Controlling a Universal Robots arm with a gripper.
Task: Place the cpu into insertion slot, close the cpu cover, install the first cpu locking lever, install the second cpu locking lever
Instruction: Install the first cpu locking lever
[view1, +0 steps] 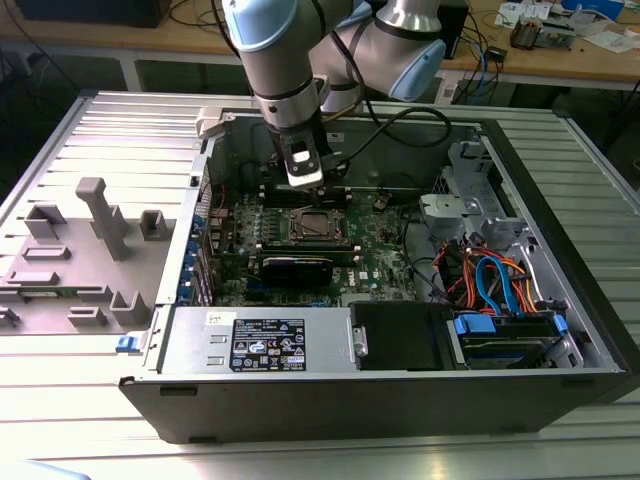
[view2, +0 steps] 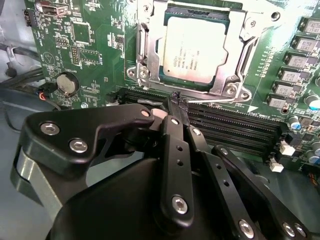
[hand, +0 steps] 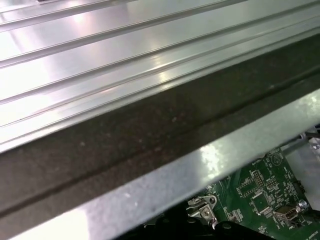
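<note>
**Cpu seated under its cover, hand closed beside the socket**

The cpu (view2: 195, 46) is one flat square chip with a dull silver-grey metal top. It lies inside the insertion slot (view2: 143, 73), whose silvery rim carries bright screw heads at its corners. One cpu cover (view2: 239, 47), a thin stamped-steel frame with a cut-out centre, lies down around the chip. The green motherboard (view2: 95, 55) carries long black memory slots (view2: 235, 127) and one round, shiny coin cell (view2: 67, 84).

The black, hard-edged hand (view2: 178, 101) has its two fingers drawn together at the tips and grips nothing. It hovers just beside the slot's edge, over the memory slots (whether it touches the board I cannot tell).

In the exterior view the hand (view1: 305, 180) hangs inside one open computer case (view1: 560, 200) on a ribbed aluminium desk (view1: 120, 130).
</note>
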